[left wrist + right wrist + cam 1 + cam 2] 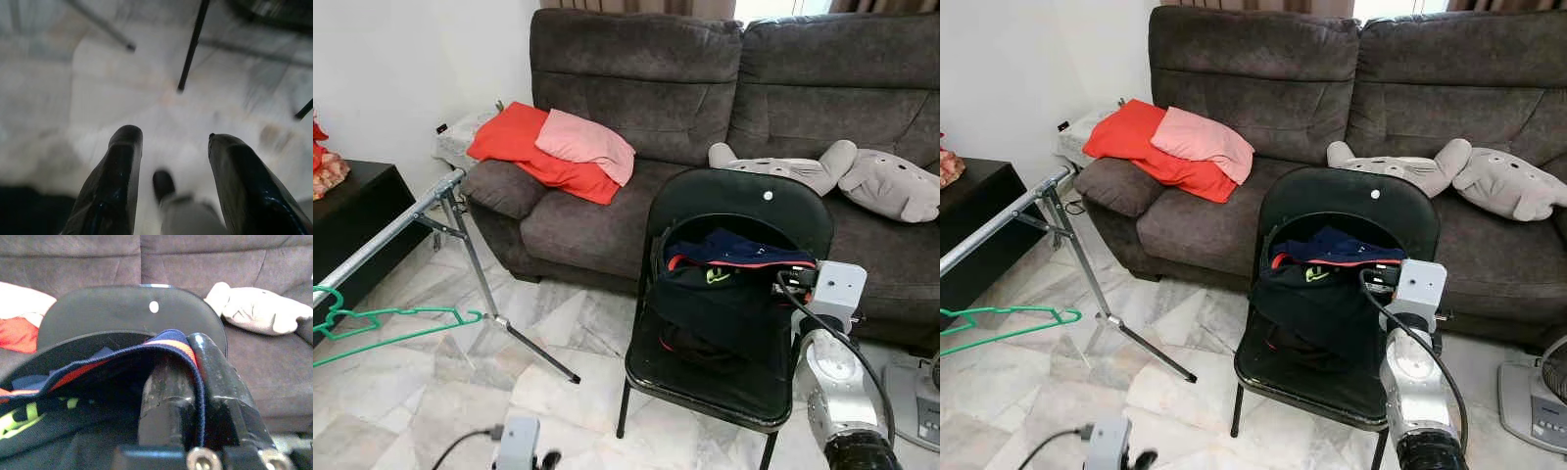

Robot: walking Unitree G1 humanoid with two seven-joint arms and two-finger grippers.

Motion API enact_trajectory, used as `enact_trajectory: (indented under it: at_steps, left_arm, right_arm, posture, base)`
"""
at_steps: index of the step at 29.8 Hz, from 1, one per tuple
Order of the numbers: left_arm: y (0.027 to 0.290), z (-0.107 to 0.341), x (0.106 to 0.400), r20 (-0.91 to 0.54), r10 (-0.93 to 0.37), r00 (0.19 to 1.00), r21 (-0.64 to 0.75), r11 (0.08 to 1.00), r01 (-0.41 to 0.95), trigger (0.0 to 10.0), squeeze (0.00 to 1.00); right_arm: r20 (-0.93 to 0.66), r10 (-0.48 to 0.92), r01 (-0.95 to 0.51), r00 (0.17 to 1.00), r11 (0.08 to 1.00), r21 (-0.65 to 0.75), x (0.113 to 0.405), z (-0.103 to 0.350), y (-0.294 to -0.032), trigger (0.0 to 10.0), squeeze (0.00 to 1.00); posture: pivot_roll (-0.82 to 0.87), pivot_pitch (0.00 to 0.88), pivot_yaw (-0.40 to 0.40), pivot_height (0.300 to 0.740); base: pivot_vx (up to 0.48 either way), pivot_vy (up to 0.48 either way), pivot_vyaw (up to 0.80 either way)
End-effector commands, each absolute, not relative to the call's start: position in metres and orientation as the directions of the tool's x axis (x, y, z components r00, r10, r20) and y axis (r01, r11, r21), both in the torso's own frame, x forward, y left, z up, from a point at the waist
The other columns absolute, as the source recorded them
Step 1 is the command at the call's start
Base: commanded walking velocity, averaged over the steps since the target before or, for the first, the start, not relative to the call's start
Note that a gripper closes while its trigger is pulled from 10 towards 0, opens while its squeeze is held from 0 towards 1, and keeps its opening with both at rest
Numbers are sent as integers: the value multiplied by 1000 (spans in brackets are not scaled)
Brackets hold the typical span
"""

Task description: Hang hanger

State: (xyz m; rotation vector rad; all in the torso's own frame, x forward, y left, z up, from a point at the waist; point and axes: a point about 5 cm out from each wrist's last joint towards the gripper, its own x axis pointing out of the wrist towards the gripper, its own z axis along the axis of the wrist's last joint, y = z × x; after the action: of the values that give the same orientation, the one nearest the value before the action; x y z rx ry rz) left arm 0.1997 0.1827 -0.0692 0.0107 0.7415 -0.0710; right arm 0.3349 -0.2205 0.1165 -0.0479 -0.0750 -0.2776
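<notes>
A green hanger point(372, 323) hangs empty on the metal rail point(391, 230) of a drying rack at the left. My right gripper point(188, 357) is shut on the collar of a navy garment point(724, 284) with an orange-red band. It holds the garment bunched above the seat of a black folding chair point(744, 201). In the eye views the right wrist housing point(832, 284) hides the fingers. My left gripper point(172, 139) hangs low over the marble floor, open with nothing between its fingers, and its wrist point(519, 446) shows at the bottom edge.
A dark grey sofa point(636, 69) runs behind the chair, with red and pink cushions point(533, 147) and grey plush toys point(891, 181) on it. The rack's leg point(529, 348) slants across the floor. A black low table point(352, 206) stands left and a fan base point(915, 387) right.
</notes>
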Motion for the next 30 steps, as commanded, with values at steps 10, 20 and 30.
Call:
enact_trajectory:
  at_steps: [10,20,30]
  left_arm:
    - [192,-73,193,-702,17,712,62,997,37,10000,0]
    - [189,-66,207,-681,15,732,60,998,36,10000,0]
    - [192,-75,190,-718,22,696,61,998,31,10000,0]
  right_arm:
    - [282,-260,293,924,952,-84,333,153,-214,10000,0]
    - [316,-251,304,915,944,-131,334,161,-212,10000,0]
    - [386,-279,386,879,892,-235,331,175,-224,10000,0]
  posture:
    - [-9,0,70,740]
    - [-7,0,69,740]
    - [-10,0,72,740]
  base:
    - [0,0,153]
    - [0,0,764]
    - [0,0,763]
